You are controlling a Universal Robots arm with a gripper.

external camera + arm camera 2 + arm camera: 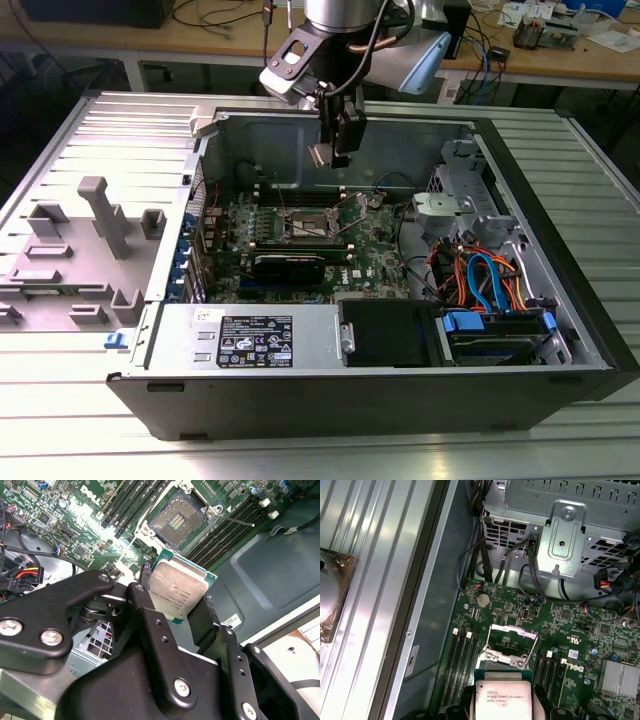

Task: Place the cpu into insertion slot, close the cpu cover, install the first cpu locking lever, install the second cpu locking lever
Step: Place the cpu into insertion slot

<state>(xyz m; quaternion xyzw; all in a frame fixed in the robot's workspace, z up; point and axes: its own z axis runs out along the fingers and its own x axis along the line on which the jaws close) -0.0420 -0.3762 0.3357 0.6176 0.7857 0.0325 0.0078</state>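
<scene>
Claw (pixel 175 594) is clamped shut on the cpu (pixel 179 586) by two opposite edges, so the chip is held up in the air over the green motherboard (pixel 75 535), above the insertion slot (pixel 175 522), which is seen uncovered.

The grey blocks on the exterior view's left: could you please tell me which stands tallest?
The slim upright post with a wider head; it rises above the squat blocks around it.

The cpu (pixel 179 591), in the gripper (pixel 175 596), hangs above the insertion slot (pixel 176 521) on the circuit board (pixel 75 515).
</scene>
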